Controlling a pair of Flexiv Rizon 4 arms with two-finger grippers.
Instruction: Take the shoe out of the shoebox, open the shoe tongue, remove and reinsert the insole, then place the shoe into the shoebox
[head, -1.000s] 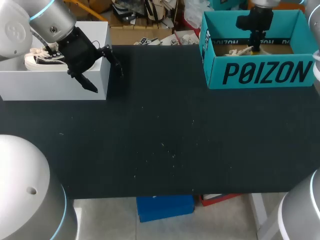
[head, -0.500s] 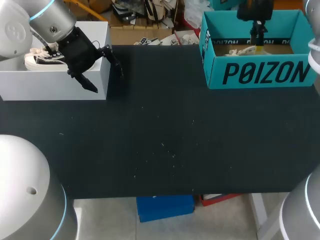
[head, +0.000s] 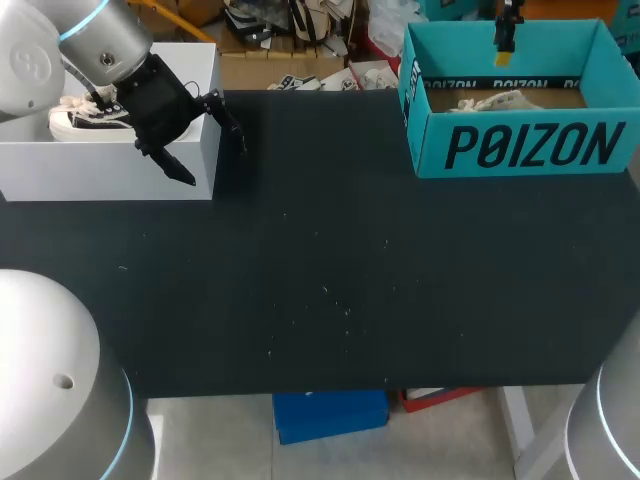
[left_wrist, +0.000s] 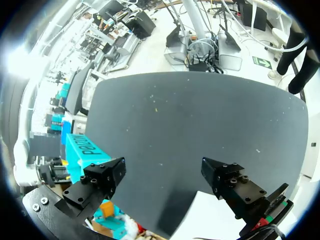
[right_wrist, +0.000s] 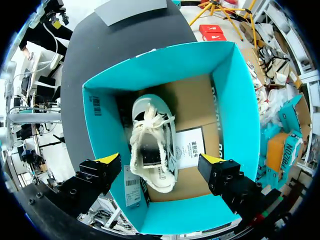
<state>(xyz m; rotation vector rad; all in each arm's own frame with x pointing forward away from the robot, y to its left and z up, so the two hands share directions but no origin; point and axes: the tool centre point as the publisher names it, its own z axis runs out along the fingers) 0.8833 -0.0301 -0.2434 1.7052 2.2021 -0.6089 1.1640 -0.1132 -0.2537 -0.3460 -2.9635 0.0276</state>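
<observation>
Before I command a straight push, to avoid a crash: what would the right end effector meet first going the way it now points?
Most likely the white shoe, lying in the teal shoebox straight ahead of the right end effector; how far off is unclear.

Head view looks down on table (head: 320, 250), left wrist across it, right wrist close above shoebox (right_wrist: 235, 115), shared with head.

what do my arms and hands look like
Both arms are rounded silver-grey links with thin light-blue rings: left arm, right arm. The left hand is black and blocky with visible bolt heads; the right hand is likewise black, with yellow tips.
</observation>
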